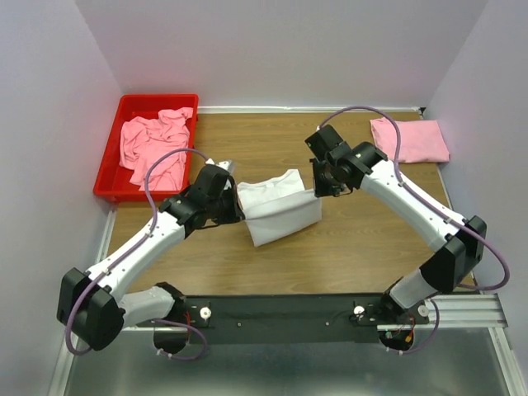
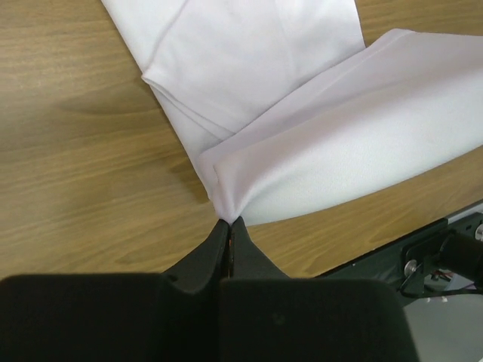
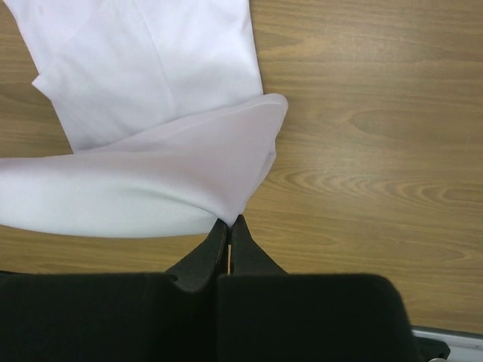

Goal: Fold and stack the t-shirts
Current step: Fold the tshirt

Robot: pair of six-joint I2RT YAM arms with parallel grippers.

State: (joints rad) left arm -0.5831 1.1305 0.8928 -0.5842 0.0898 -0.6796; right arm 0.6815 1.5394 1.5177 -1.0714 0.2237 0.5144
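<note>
Shirt (image 1: pixel 280 216): white, on the table (image 1: pixel 363 247), one edge lifted.
Left gripper (image 2: pixel 229 223): pinched tight on its left corner.
Right gripper (image 3: pixel 229 221): pinched tight on its right corner.
Held edge: runs straight between both grippers, the left one nearer the front.

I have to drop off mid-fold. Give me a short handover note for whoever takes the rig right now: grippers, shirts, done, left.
The left gripper and the right gripper each have fingers shut on one end of a raised edge of the white t-shirt, partly folded at the middle of the wooden table.
Done: one folded pink t-shirt at the table's far right.
Left: lay this fold down, probably stack it on the folded one, then fold the crumpled pink t-shirts in the red plastic bin, far left.
</note>
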